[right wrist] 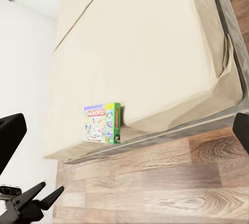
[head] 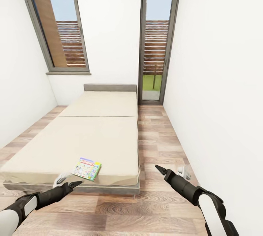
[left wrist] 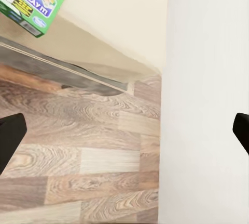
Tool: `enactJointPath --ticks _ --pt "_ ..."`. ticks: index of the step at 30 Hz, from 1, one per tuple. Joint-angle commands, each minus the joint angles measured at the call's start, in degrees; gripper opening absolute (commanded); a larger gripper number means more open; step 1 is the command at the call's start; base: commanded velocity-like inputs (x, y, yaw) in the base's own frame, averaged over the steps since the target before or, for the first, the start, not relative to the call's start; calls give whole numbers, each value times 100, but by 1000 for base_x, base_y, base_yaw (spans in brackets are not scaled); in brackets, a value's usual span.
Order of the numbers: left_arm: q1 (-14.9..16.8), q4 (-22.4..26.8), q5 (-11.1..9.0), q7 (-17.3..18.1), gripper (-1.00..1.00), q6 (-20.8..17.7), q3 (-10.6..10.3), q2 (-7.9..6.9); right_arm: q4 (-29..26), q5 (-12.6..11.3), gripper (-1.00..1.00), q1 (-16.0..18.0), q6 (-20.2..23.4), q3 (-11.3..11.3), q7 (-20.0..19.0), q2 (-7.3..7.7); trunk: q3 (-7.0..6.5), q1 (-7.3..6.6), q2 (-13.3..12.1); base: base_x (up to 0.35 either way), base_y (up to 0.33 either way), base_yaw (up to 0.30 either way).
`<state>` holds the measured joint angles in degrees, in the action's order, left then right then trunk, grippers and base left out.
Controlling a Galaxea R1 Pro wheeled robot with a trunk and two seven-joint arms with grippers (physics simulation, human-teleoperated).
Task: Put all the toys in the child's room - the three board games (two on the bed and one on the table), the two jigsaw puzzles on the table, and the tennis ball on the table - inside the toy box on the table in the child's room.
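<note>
Beige bed (head: 91, 134), green-edged cartoon-covered board game (head: 86, 168) near its foot

The green-edged board game (left wrist: 36, 0) on the bed (left wrist: 119, 21), just ahead of the left tool (head: 75, 184), reads "PLAY IT!" on its cover; its red title band is too blurred to read.

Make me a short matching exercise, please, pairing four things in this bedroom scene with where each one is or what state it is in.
Things:
1. board game
2. headboard
3. left pincer
4. right pincer

Places or states:
A. at the far end of the bed, against the white wall
B. open and empty, over the wood floor to the right of the bed
C. lying flat on the mattress near the foot edge
D. open and empty, close to the bed's foot edge

Pairs: 1-C, 2-A, 3-D, 4-B
</note>
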<state>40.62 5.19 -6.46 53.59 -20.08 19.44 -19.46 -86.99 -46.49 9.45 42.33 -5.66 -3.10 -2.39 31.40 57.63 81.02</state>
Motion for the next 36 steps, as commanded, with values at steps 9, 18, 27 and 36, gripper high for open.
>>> enactJointPath --ticks 9,18,27,36 --pt "7 9 -215 517 100 -475 -6 -428 -2 17 100 4 42 -19 -33 -7 246 198 366 0 0 93" --pt "15 71 -314 1488 100 -707 -11 -669 -2 14 100 4 48 -22 -33 -7 485 396 727 0 0 93" --pt "49 86 -334 1549 100 -708 2 -626 -4 -7 100 4 63 -39 -33 2 724 593 1088 0 0 93" --pt "85 325 -367 1509 100 -762 13 -276 -5 -8 100 4 63 -38 -33 2 964 791 1449 0 0 93"
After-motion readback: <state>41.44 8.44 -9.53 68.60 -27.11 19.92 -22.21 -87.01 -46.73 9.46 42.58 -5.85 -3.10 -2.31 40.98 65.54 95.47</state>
